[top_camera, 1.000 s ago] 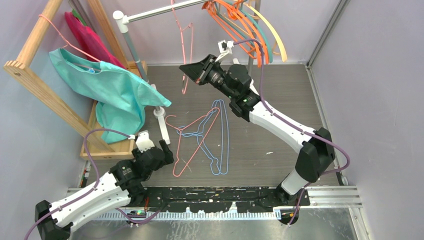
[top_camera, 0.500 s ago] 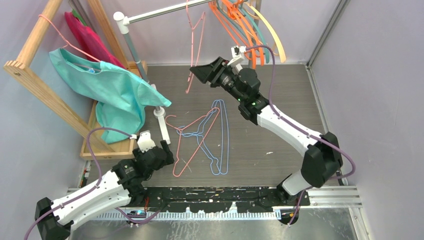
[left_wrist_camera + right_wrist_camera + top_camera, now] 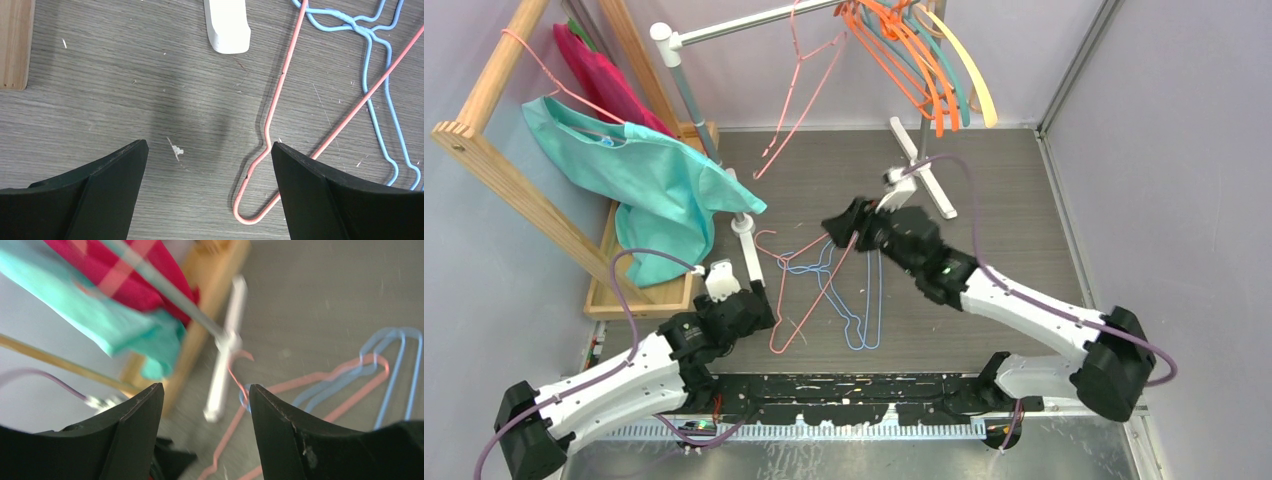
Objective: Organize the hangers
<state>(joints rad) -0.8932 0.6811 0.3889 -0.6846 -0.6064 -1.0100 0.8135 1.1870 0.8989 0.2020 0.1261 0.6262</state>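
A pink wire hanger [image 3: 805, 97] hangs tilted on the silver rail [image 3: 744, 22], left of a bunch of orange, teal and cream hangers [image 3: 929, 95]. On the floor lie a pink wire hanger [image 3: 816, 290] [image 3: 272, 107] and light-blue wire hangers [image 3: 880, 300] [image 3: 372, 65], overlapping. My right gripper [image 3: 832, 226] [image 3: 206, 390] is open and empty, well above the top ends of the floor hangers. My left gripper [image 3: 759, 300] [image 3: 210, 150] is wide open beside the floor pink hanger's lower left corner, holding nothing.
A wooden rack [image 3: 484, 150] at the left carries a teal shirt [image 3: 654, 180] on a pink wire hanger and a red garment [image 3: 604, 80]. The rail's white feet [image 3: 924, 180] [image 3: 227, 25] rest on the floor. Walls enclose the floor at back and right.
My right gripper opened and let go of the pink wire hanger, which now swings on the rail. The right arm dropped from the rail down over the floor hangers. The left arm barely moved.
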